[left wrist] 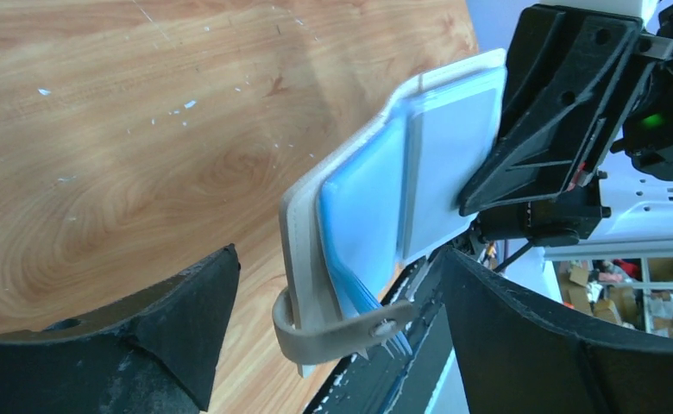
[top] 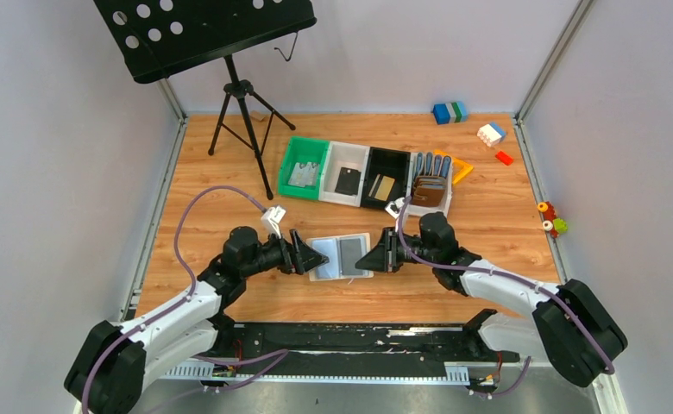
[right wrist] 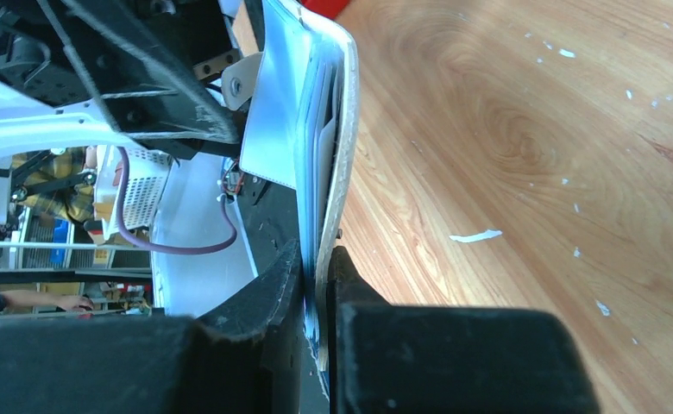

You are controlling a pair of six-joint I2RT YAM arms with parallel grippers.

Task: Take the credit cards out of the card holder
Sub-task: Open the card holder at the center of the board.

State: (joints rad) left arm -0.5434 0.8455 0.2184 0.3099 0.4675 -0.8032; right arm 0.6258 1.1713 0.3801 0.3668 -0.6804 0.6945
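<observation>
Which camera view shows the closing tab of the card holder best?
The left wrist view: the closing tab curls out from the edge of the card holder, close up, with its snap visible. The right wrist view shows only a short piece of it; in the top view it is too small to find.

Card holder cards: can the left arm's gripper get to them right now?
Probably yes. The left gripper is open, with the card holder and its pale blue cards right between its fingers. The right gripper pinches the far edge, and nothing blocks the way.
</observation>
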